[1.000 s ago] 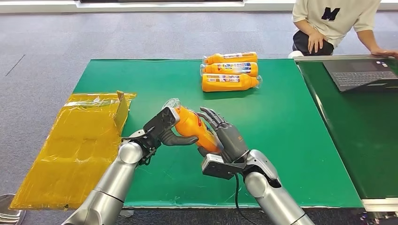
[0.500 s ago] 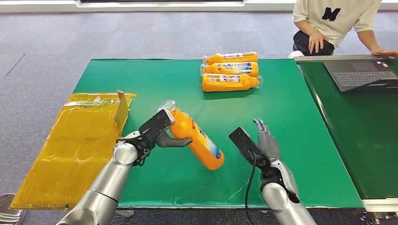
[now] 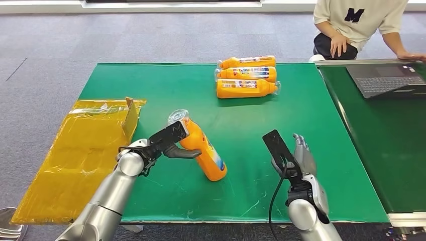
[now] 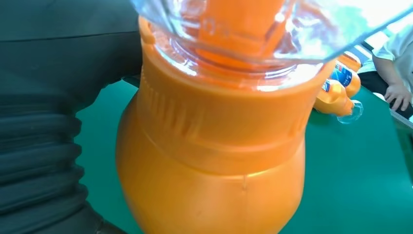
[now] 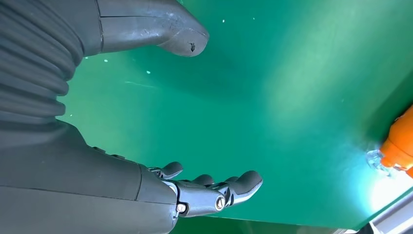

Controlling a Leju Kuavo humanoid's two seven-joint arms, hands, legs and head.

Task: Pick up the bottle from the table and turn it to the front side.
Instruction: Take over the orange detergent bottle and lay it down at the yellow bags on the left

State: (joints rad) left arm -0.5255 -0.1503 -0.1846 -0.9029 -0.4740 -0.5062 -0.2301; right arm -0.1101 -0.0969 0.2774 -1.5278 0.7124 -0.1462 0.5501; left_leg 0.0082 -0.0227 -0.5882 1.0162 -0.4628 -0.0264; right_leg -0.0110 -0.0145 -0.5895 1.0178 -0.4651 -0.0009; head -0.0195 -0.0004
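An orange bottle (image 3: 202,150) with a clear cap is held tilted above the green mat (image 3: 251,125), its base toward the front middle. My left hand (image 3: 168,143) grips it at the neck, thumb across the front. Close up in the left wrist view, the orange bottle (image 4: 214,161) and its clear cap (image 4: 263,29) fill most of the picture. My right hand (image 3: 296,158) hovers open to the bottle's right, well apart from it, palm empty. Its fingers (image 5: 214,190) are spread over bare green mat (image 5: 272,97) in the right wrist view.
Three more orange bottles (image 3: 246,75) lie side by side at the back of the mat. A yellow flattened bag (image 3: 80,150) covers the table's left end. A laptop (image 3: 387,78) sits on a second table at the right, with a person (image 3: 359,25) behind it.
My right hand has let go of the bottle and drawn away to the right. My left hand has lowered the bottle, its base still off the mat.
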